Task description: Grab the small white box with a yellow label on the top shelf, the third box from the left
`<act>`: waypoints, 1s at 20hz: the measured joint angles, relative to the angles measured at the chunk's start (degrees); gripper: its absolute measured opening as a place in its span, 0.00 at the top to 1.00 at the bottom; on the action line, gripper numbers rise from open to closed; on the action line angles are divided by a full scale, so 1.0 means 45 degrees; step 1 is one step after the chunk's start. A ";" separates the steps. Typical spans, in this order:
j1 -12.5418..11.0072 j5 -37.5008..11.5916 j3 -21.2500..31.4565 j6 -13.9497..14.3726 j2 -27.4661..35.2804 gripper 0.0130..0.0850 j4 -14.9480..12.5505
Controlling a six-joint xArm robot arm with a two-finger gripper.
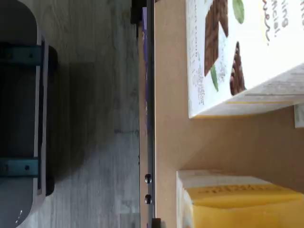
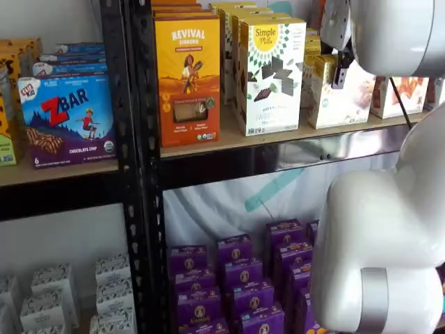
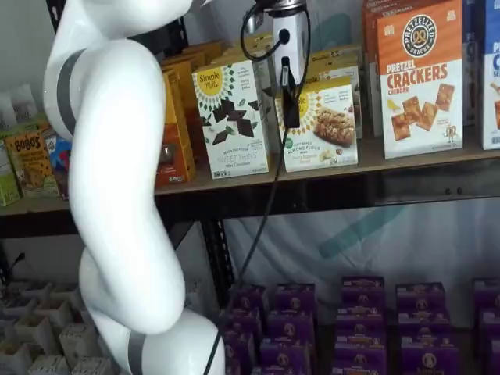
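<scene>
Simple Mills cracker box (image 3: 324, 125) on the top shelf (image 3: 406, 164) is looking light and crushable; you're holding a finger at its broad front face. Whether the gripper (image 3: 290, 98) is clamping yet, you cannot tell.

1. I see my white arm (image 3: 117, 195) rising in a bend through a shelf view.
2. My gripper (image 3: 290, 98) hangs fingers down; one black finger (image 2: 342, 69) shows, so I can't judge the jaws.

Two front views, shared top shelf (image 2: 278, 142)
</scene>
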 joint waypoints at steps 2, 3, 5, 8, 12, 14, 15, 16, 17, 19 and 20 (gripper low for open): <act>-0.0004 0.0004 -0.0012 -0.0002 0.0007 0.44 0.0013; -0.0011 0.0034 -0.0032 -0.0003 0.0016 0.50 0.0034; -0.0015 0.0049 -0.0036 -0.0004 0.0012 0.56 0.0057; -0.0006 0.0013 0.0014 0.0008 -0.0047 0.56 0.0067; 0.0018 0.0105 0.0001 0.0036 -0.0075 0.56 0.0064; 0.0033 0.0097 0.0042 0.0048 -0.0122 0.67 0.0046; 0.0036 0.0083 0.0067 0.0050 -0.0148 0.67 0.0040; 0.0036 0.0054 0.0097 0.0050 -0.0178 0.67 0.0045; 0.0034 0.0040 0.0111 0.0049 -0.0195 0.67 0.0052; 0.0023 0.0032 0.0129 0.0042 -0.0227 0.67 0.0066; 0.0018 0.0040 0.0129 0.0039 -0.0237 0.67 0.0071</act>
